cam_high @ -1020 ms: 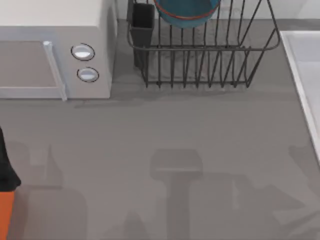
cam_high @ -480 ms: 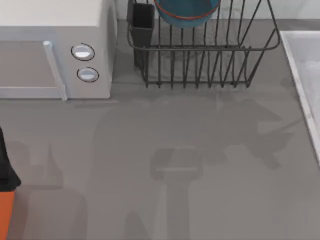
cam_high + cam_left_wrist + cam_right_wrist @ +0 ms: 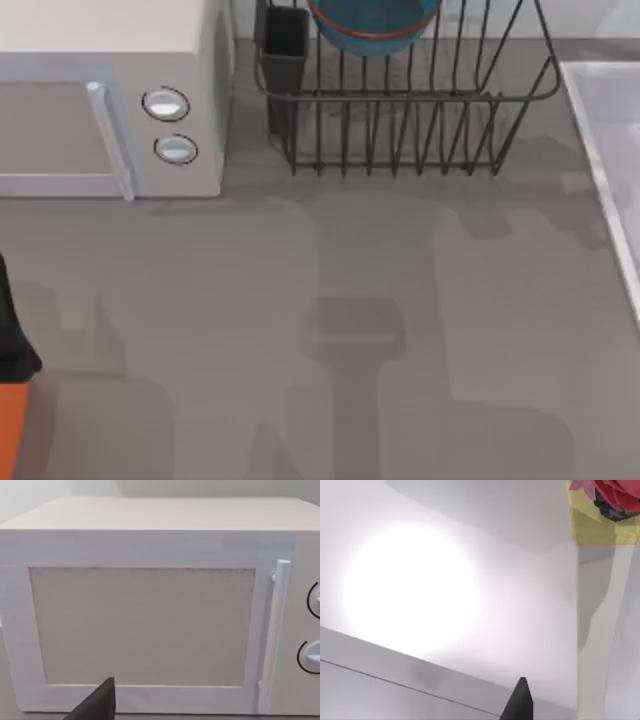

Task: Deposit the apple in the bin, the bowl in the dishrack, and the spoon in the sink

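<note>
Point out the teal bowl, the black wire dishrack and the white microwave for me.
Teal-blue bowl with orange-red rim band (image 3: 372,22), top view, on its inner wall.
Black wire dishrack (image 3: 400,97), top view, on its front rail.
White box microwave with two round knobs (image 3: 110,30), top view, on its top panel.

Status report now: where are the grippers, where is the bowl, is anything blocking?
Left fingers face the microwave door; right fingers over a pale surface. Bowl sits in the dishrack. No obstruction seen on the table.
</note>
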